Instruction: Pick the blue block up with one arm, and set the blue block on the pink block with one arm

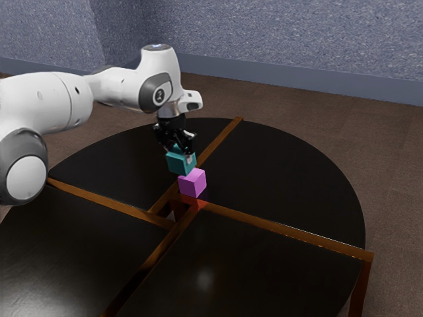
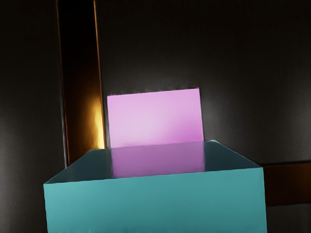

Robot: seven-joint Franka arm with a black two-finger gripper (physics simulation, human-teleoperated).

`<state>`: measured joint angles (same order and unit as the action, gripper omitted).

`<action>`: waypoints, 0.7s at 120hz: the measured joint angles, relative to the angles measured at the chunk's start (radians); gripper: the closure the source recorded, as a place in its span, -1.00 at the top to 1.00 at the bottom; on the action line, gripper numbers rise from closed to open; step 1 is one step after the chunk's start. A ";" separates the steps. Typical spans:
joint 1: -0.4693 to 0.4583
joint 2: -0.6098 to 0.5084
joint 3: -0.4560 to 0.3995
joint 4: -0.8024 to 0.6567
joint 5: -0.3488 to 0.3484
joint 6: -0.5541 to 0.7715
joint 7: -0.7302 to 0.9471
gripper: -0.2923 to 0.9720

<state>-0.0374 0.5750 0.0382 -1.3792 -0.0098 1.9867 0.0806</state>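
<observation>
The blue block, teal in colour, hangs in the air with my gripper shut on it from above. Just below it and slightly toward the exterior view's right sits the pink block on the dark round table, near where the table's wooden strips cross. In the wrist view the blue block is close under my hand, and the pink block lies beyond it, partly covered by it. A small gap appears to separate the two blocks.
Orange-brown wooden strips divide the table into quarters and meet close to the pink block. One strip runs beside the pink block in the wrist view. The table's edge drops off at the exterior view's right.
</observation>
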 joint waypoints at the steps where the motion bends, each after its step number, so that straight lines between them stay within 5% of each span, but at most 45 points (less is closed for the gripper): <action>1: 0.000 0.002 0.000 0.003 0.000 -0.002 0.000 0.01; 84: 0.032 0.142 -0.014 0.207 -0.015 -0.106 0.029 0.00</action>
<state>-0.0056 0.7173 0.0238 -1.1723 -0.0248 1.8808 0.1092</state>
